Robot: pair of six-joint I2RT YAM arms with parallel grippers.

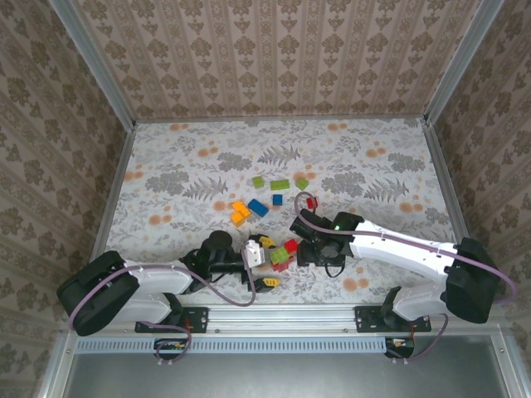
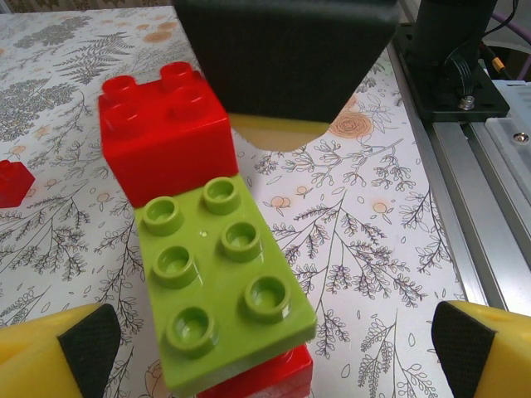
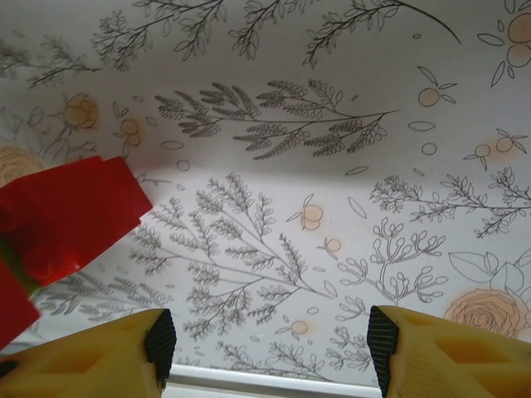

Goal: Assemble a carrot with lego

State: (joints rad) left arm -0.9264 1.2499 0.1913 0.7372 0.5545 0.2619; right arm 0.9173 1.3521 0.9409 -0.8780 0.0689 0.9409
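Green brick (image 2: 220,282) is lying between the left gripper's (image 2: 274,344) widely spread fingers, low in the wrist frame, touching a red brick (image 2: 166,133) above it. Right gripper (image 3: 270,348) is partly open over the table (image 3: 332,124), red lego (image 3: 70,215) sitting at frame left. Loose bricks (image 1: 258,207) are lying mid-frame overhead.

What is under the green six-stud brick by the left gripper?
A low red brick shows beneath the green brick's near end; a tall red brick stands at its far end. The green brick hides whether they join.
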